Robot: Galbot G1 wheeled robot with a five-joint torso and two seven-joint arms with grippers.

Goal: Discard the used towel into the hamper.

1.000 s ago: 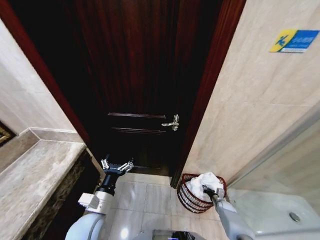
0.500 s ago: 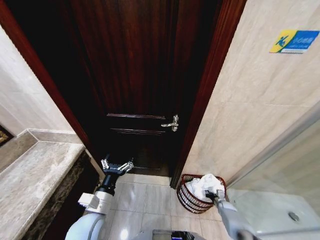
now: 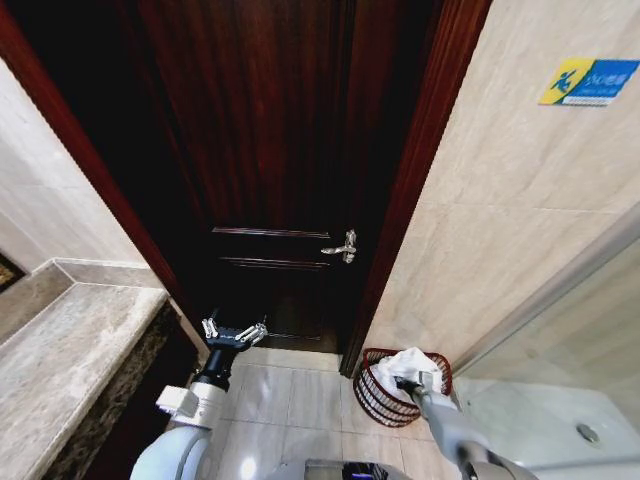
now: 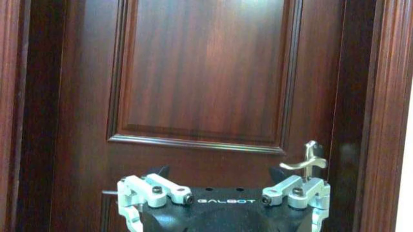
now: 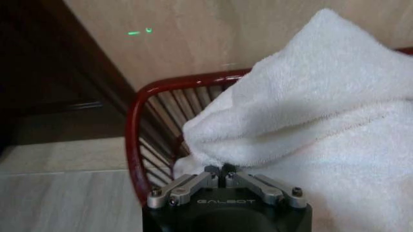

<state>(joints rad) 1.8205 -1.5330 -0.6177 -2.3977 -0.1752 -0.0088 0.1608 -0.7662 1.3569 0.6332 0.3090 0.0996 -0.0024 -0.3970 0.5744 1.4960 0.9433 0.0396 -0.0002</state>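
A white towel (image 3: 410,366) lies heaped in the hamper (image 3: 380,398), a dark red wire basket on the tiled floor, just right of the door (image 3: 280,150) and against the beige wall. The towel bulges above the hamper's rim and partly hangs over it. It looks soft, light and floppy, so it would sag and fold wherever it is lifted; a pinch on a thick fold or an edge would hold best.

The right tool (image 5: 223,175) sits over the hamper with its fingers drawn together at the towel's fold; whether cloth is pinched between them cannot be told.

The left tool (image 3: 233,333) hangs to the left of the hamper, before the door's lower panel, fingers spread wide and empty.

Compared with half a second ago, the right tool has shifted slightly left over the hamper; the towel has barely changed.
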